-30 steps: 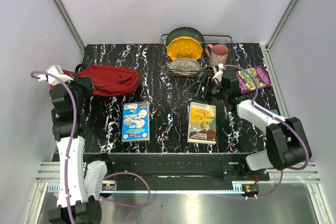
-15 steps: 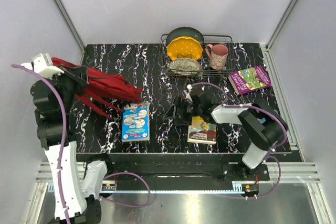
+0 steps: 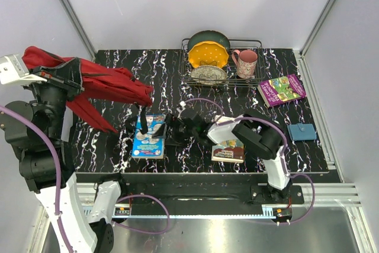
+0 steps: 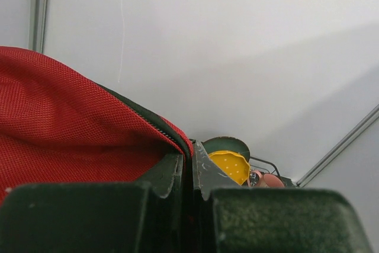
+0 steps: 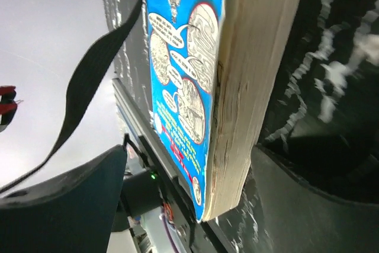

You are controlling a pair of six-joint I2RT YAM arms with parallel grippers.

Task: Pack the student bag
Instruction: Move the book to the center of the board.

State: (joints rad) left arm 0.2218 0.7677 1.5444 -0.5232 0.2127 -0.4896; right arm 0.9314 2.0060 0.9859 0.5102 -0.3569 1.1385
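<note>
The student bag [image 3: 112,87], red with black straps, hangs tilted above the table's left side. My left gripper [image 3: 71,73] is shut on its upper edge. In the left wrist view the fingers [image 4: 190,173] pinch red fabric and a black zipper seam of the bag [image 4: 65,128]. A blue comic book [image 3: 148,137] lies under the bag's low end. My right gripper [image 3: 164,133] reaches left to the book's right edge. In the right wrist view its open jaws straddle the blue book [image 5: 249,87], with a gap on each side. A black strap [image 5: 89,81] dangles beside it.
A yellow book [image 3: 230,149] lies partly under my right arm. A purple book [image 3: 282,89] and a small blue pouch [image 3: 302,131] sit at the right. A dish rack [image 3: 254,44] with plates and a pink mug [image 3: 245,61] stands at the back.
My left arm has raised the bag up and to the left, off the table. My right arm has swept left from over the middle of the table to the blue book.
</note>
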